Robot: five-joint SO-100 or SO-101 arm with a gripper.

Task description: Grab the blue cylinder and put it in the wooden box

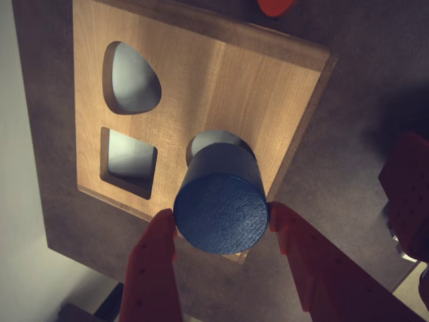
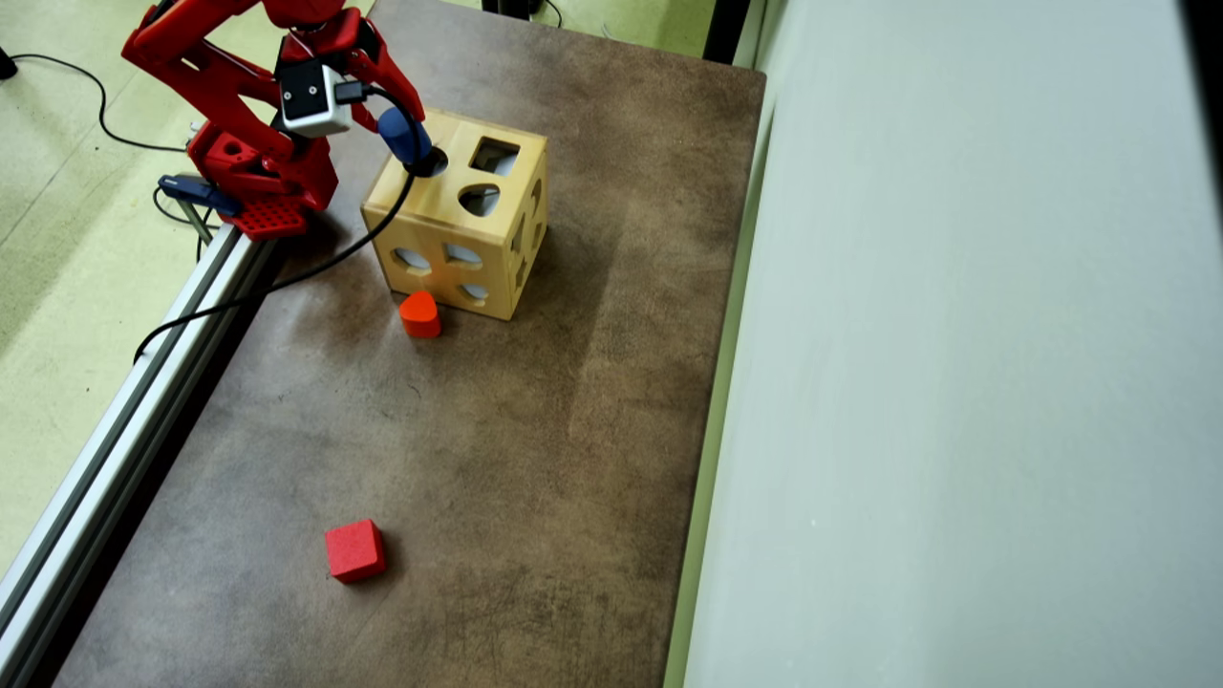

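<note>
Brown and mottled, the counter (image 2: 497, 459) fills most of the overhead view, with a pale wall along its right side and a metal rail along its left edge. The red arm (image 2: 229, 105) stands at the far left corner, a white camera block on its wrist and a black cable trailing off toward the near left.

The wooden box (image 2: 459, 225) sits on the counter just right of the arm's base. Its top face shows a round hole, a square hole and a rounded-triangle hole; more cut-outs open in its side faces. In the wrist view the wooden box (image 1: 201, 94) shows pale light through the square and rounded-triangle holes; what lies inside cannot be made out.

The end effector (image 1: 221, 218) is clamped on the blue cylinder (image 1: 221, 201), one red finger (image 1: 157, 241) on each side of it. The cylinder hangs tilted right over the round hole; in the overhead view its lower end (image 2: 406, 139) meets the hole's rim.

A red cube block (image 2: 354, 550) lies well apart, near the left front of the counter. An orange-red rounded block (image 2: 419, 313) stands just beside the box's near face.

No writing is readable.
</note>
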